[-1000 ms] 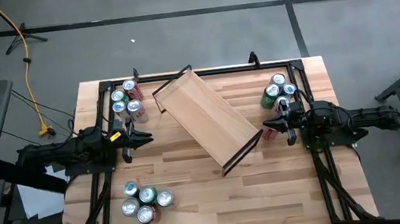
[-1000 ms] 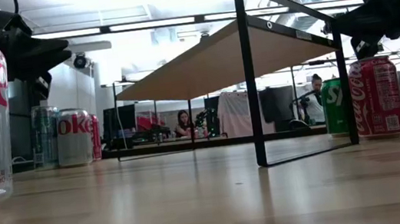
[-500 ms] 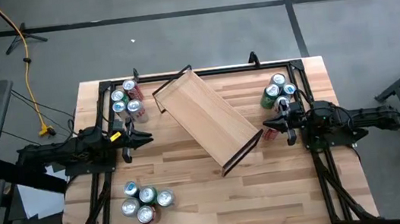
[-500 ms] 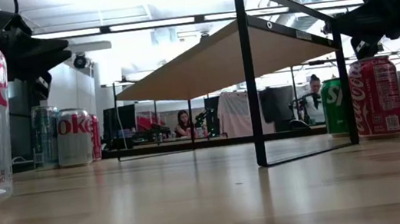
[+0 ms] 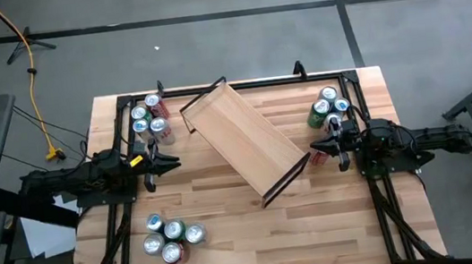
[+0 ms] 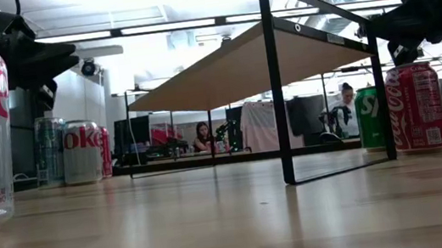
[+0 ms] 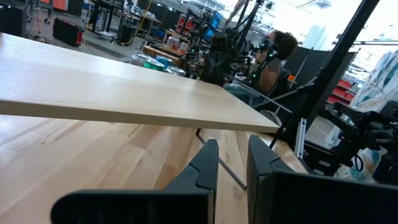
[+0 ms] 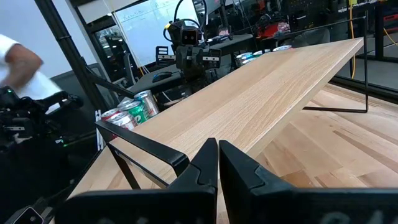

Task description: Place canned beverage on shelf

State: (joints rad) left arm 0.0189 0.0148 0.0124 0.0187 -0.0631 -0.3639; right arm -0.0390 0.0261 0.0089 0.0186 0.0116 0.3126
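shelf [image 5: 244,140] sits diagonally mid-counter in the high view, one end toward upper left, the other toward lower right; pale plank on a thin black frame. nothing on its top. counter [image 5: 229,223] is striped butcher-block.

cans, all standing on the counter, none on the shelf:
- upper-left cluster [image 5: 150,120], just beside the shelf's upper-left end; silver, green and red tops mixed.
- lower-left cluster [image 5: 170,236], well apart from the shelf.
- upper-right cluster [image 5: 329,107], near the right arm; a green can among them.
- single red coca-cola can [image 6: 415,108] right of frame in the low view, standing just beside the shelf's black leg, a green sprite can [image 6: 368,119] behind it. in the high view only a red sliver shows under the right hand.

left hand [image 5: 174,164]: centre-left of the high view, clenched, holding nothing, near the long side of the shelf. its wrist view shows the two fingers [image 7: 205,167] close together, plank edge ahead and above them.

right hand [image 5: 314,148]: centre-right of the high view, clenched and empty, tips just beside the shelf's lower-right end and above the red can. its wrist view looks along the plank top, fingers [image 8: 204,163] pressed together.

a person is seated in the room beyond, seen in the low view under the shelf.
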